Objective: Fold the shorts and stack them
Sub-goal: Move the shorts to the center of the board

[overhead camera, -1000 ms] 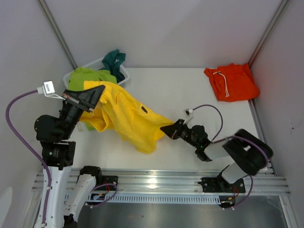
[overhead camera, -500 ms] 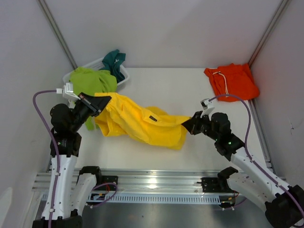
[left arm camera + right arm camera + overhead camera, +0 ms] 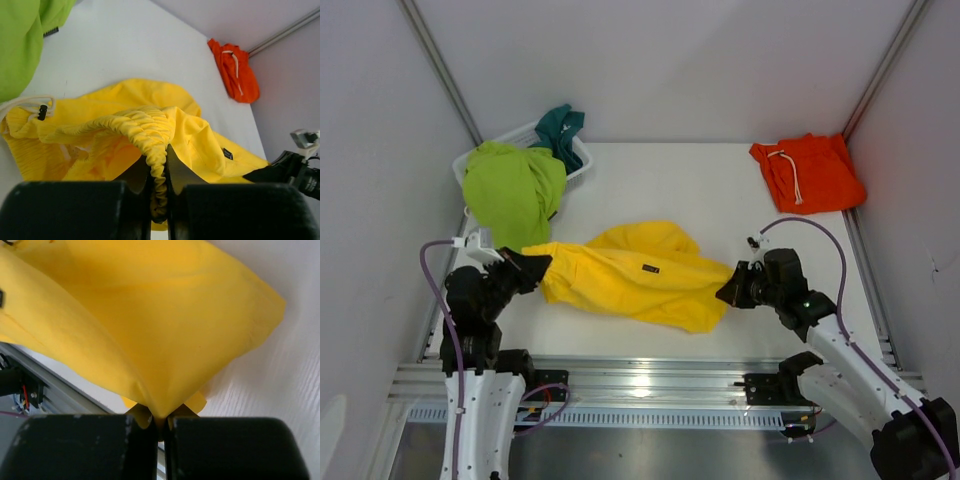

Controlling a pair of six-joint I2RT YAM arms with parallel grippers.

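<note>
Both arms have dropped toward the near edge, so the yellow shorts [image 3: 630, 280] now lie stretched across the table [image 3: 710, 190] between the left gripper [image 3: 533, 266], pinching the elastic waistband, and the right gripper [image 3: 728, 289], clamped on a leg corner, seemingly ready for folding.

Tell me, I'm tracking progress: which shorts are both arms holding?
The yellow shorts, stretched between both jaws; orange shorts, lime-green shorts and teal shorts lie untouched.
</note>
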